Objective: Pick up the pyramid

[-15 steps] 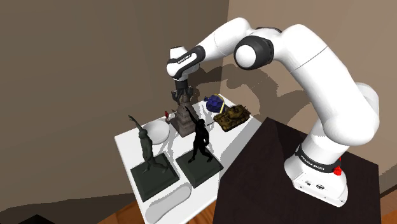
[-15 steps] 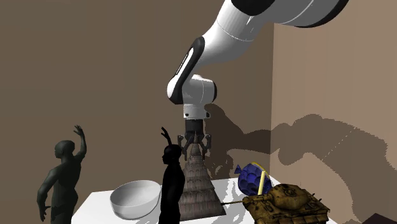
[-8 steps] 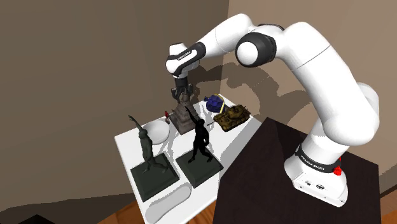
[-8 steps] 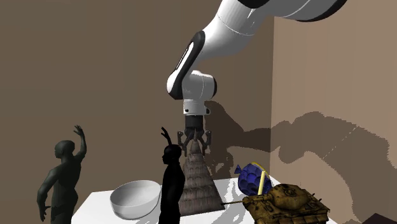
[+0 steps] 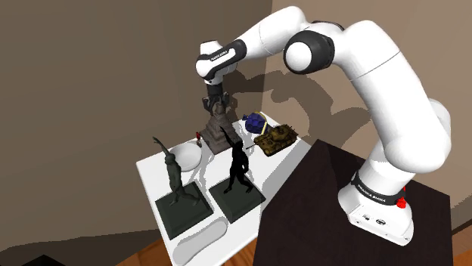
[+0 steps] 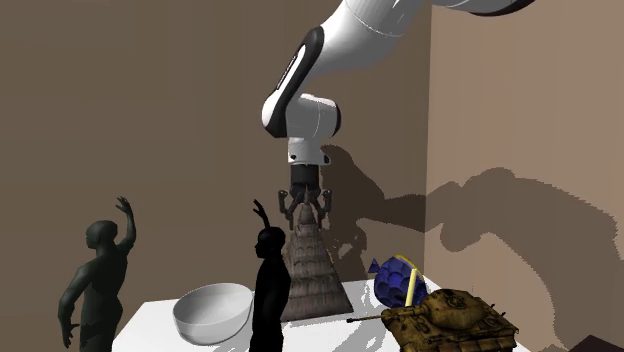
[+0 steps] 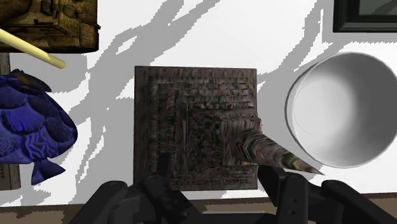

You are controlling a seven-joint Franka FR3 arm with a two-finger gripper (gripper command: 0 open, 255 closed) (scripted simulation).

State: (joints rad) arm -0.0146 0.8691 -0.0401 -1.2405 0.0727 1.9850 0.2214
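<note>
The pyramid (image 5: 219,136) is a tall, narrow, dark brown stepped cone with a square base. My black gripper (image 5: 218,112) comes down from above and is shut on its tip. In the second exterior view the gripper (image 6: 305,218) clasps the apex, and the pyramid (image 6: 312,280) hangs with its base a little above the white table (image 6: 150,325). In the wrist view the pyramid (image 7: 191,114) shows its square base from above, slightly tilted, just ahead of the gripper (image 7: 216,184).
A white bowl (image 5: 185,157) sits close beside the pyramid. A black figure statue (image 5: 239,170) and a grey one (image 5: 174,177) stand nearer the table's front. A brown toy tank (image 5: 275,138) and a blue fish-like object (image 5: 256,122) lie towards the wall corner.
The gripper has risen steadily with the pyramid in it. The pyramid's base has come up off the table. The other things have not moved.
</note>
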